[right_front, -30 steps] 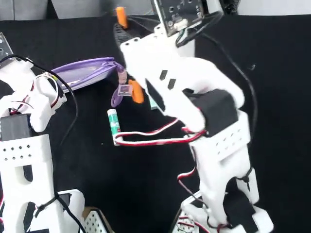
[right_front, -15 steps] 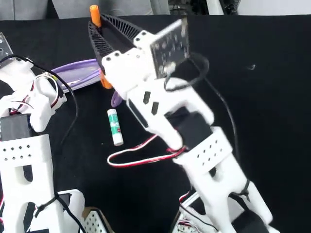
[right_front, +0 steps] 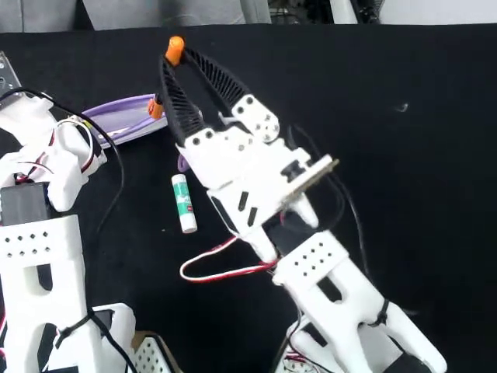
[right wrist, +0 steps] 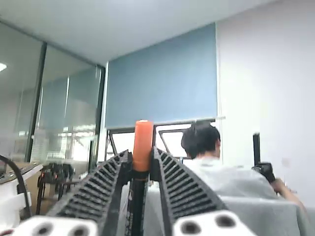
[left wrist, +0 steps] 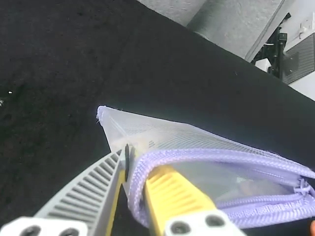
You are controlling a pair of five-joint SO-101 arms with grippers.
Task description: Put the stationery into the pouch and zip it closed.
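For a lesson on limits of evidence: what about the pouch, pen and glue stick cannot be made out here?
High view: the pouch zip pull, hidden behind the right gripper.
Left wrist view: pouch contents, blurred mesh, cut by the edge.
Right wrist view: the pen barrel, dark between the fingers.
High view: the glue stick label, too small.

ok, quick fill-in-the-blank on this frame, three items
1. The right gripper holds a pen with an ___ cap.
2. The left gripper is shut on the pouch at its ___ zipper rim.
3. The glue stick lies ___ the pouch, on the black table.
Missing: orange; purple; outside
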